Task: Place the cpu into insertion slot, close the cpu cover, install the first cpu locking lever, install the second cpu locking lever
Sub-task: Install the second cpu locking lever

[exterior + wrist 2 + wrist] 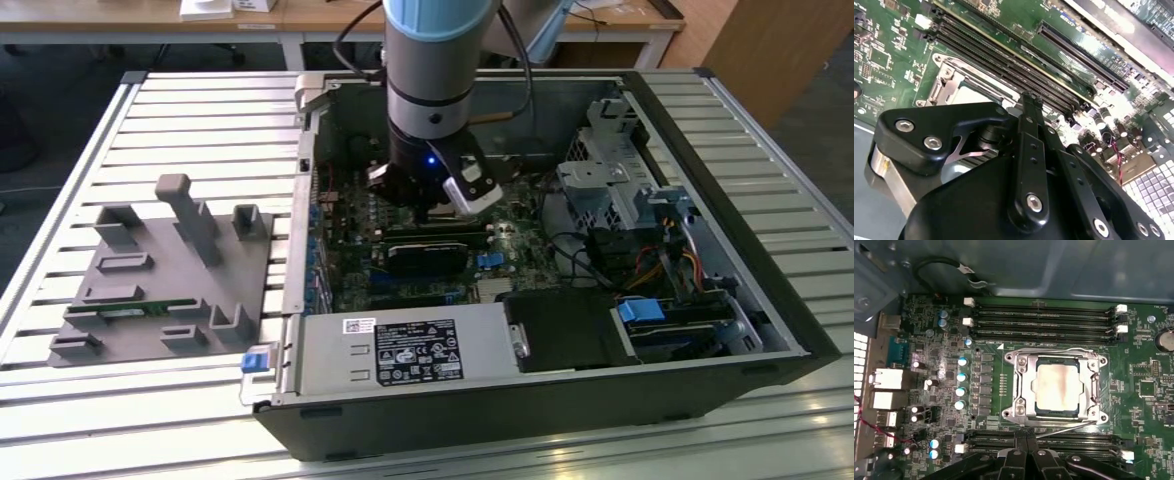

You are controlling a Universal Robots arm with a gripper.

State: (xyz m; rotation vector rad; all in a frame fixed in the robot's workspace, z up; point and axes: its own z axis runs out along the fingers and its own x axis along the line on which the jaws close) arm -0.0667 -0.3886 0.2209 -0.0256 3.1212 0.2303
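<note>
While the arm hangs inside the open computer case (747, 300) in the exterior view, we note the gripper (430, 205) low over the green motherboard (400, 215), with the socket area hidden beneath it. On the slatted table to the exterior view's left of the case sits a grey fixture tray (160, 290) holding a thin green module (127, 309) lying flat in one of its slots.

From the first wrist view we record what the exterior view hides: the cpu (1059, 389) lies flat in the insertion slot (1026, 385), silver-grey top facing up, its edges square with the socket. The cpu cover (1058, 358) frames it and appears down around the chip. A thin lever (1064, 431) runs slantwise along the socket side nearest the gripper (1026, 452), and another (1054, 351) along the opposite side. Long black memory slots (1044, 320) run parallel on both sides of the socket.

In both wrist views the fingers (1030, 112) are pressed together with nothing between them, tips beside the socket edge and above the near memory slots. Part of the socket frame (951, 82) shows past the gripper (1030, 102) in the second wrist view.
</note>
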